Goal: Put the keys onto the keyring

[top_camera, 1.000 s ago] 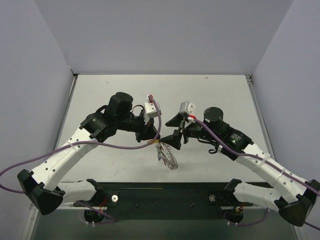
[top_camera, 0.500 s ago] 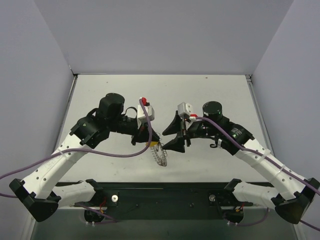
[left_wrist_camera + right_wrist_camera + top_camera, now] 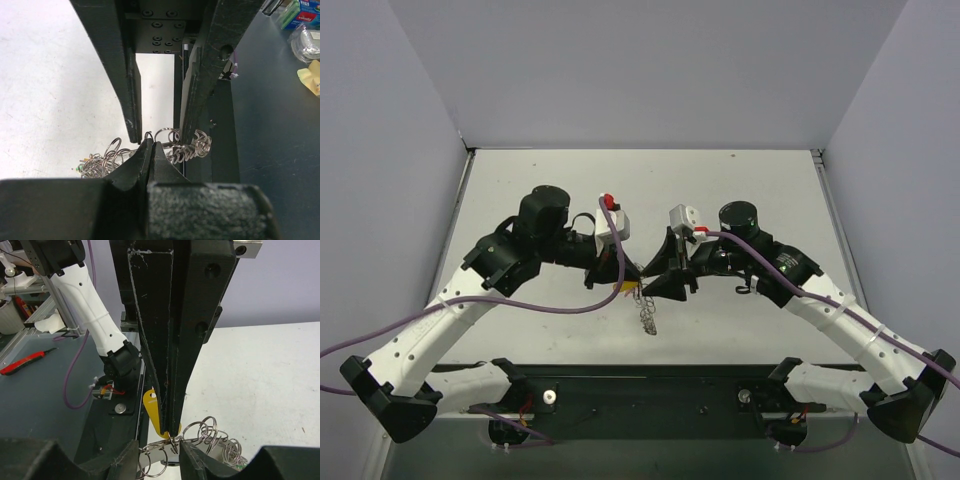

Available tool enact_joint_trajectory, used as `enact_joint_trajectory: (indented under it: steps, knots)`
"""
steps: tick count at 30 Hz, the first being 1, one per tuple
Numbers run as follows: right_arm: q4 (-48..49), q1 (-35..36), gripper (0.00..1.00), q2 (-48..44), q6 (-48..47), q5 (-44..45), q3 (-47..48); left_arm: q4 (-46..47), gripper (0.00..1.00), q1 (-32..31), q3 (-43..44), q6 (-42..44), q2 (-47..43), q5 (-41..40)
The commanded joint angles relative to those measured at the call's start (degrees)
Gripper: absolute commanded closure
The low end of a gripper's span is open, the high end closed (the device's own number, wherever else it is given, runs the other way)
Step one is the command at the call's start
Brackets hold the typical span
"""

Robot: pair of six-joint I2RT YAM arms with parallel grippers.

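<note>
Clamping the left gripper fully together on one loop of the keyring, right at the fingertips. Letting the rest of the silvery coil dangle in loose curls below and to either side of those tips. Straddling that same pinch point with the right gripper, fingers standing partly apart, one on each side of the wire, gripping nothing. Showing a yellow-headed key just beside the left fingertips, lower end by the ring; cannot tell whether threaded on.
</note>
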Motion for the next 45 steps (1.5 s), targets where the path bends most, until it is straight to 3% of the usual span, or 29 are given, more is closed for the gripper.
enact_joint_trajectory:
  steps: [1,4,8,11,22,26,29,30,34,41,45]
  knots:
    - [1.50,0.55,0.69,0.32,0.53,-2.03,2.47,4.72,1.00,0.08,1.48,-0.37,0.31,2.58]
    - [1.85,0.55,0.80,0.76,1.40,-1.68,2.73,4.63,1.00,-0.01,1.48,-0.63,0.57,2.85]
    - [2.37,0.64,0.86,1.37,2.63,-1.41,2.91,5.07,1.00,-0.01,1.57,-0.81,0.66,3.03]
    - [2.55,0.72,1.00,1.81,3.08,-1.33,3.00,5.42,1.00,-0.10,1.57,-0.98,0.57,3.20]
    - [2.64,0.55,1.00,1.73,2.38,-0.18,3.00,12.01,1.00,0.08,-0.62,-5.11,-2.32,0.22]
    - [3.16,0.55,1.00,1.46,2.55,-0.18,3.26,14.73,1.00,0.43,-1.42,-6.69,-3.55,-4.52]
    - [3.69,0.55,1.00,1.29,2.55,-0.18,3.52,17.19,0.84,1.57,-2.21,-8.45,-4.70,-6.54]
    - [3.87,0.55,1.00,1.37,2.55,-0.36,3.70,18.16,0.75,2.01,-2.56,-9.58,-5.13,-7.16]
    - [4.40,0.55,1.00,1.81,2.73,-1.15,4.14,22.90,0.64,4.56,-4.84,-12.92,-7.94,-7.00]
    - [5.36,0.37,1.00,2.87,2.99,0.34,4.32,28.36,0.63,8.78,-7.22,-16.98,-9.36,-1.90]
    - [12.20,-0.33,1.00,2.96,5.79,3.59,2.83,28.37,0.63,9.13,-7.75,-17.15,-9.27,-1.46]
